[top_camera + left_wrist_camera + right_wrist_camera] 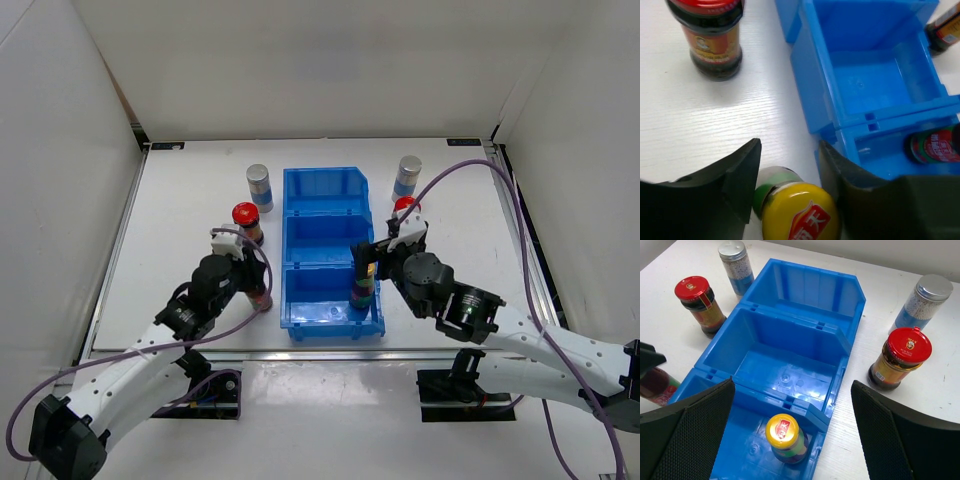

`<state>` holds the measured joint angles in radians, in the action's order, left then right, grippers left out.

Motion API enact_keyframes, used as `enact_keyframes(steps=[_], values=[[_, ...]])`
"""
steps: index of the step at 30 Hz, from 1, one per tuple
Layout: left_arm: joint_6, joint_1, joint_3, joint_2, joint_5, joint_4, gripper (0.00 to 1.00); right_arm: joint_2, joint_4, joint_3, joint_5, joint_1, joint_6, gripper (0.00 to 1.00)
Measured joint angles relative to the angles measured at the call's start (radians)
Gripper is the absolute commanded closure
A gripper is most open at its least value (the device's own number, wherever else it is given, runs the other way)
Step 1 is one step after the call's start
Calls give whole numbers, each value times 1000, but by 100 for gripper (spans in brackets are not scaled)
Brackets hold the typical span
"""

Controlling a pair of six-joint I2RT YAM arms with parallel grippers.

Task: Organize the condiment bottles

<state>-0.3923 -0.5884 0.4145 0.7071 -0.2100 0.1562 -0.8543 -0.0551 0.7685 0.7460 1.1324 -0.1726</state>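
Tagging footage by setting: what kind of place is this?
Probably a robot lab test cell: white walls box in the table, and paired condiment bottles stand around and in a blue bin.

The bin [807, 287] is blue, 2 dark jars [697, 302] [902, 357] red-lidded, 2 blue-white shakers [736, 265] [925, 302] silver-capped, 2 dark bottles [785, 437] [797, 215] yellow-capped.

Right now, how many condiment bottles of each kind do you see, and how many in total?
Silver-capped shakers: 2
Red-lidded jars: 2
Yellow-capped bottles: 2
Total: 6
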Motion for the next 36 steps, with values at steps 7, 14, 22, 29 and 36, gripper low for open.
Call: enact_keyframes(steps=[7,14,22,29,36], values=[[46,-5,47,59,-10,10,89,10,-13,-8,11,0,-4,0],[155,-24,184,83,-31,120,89,51,-24,-26,24,0,-11,0],[233,-28,403,88,8,112,89,58,-102,-29,119,-6,-83,0],[235,-35,423,93,147,84,89,43,-209,11,248,-18,-154,0],[251,-141,397,184,270,-2,89,24,-329,64,385,-35,-248,0]])
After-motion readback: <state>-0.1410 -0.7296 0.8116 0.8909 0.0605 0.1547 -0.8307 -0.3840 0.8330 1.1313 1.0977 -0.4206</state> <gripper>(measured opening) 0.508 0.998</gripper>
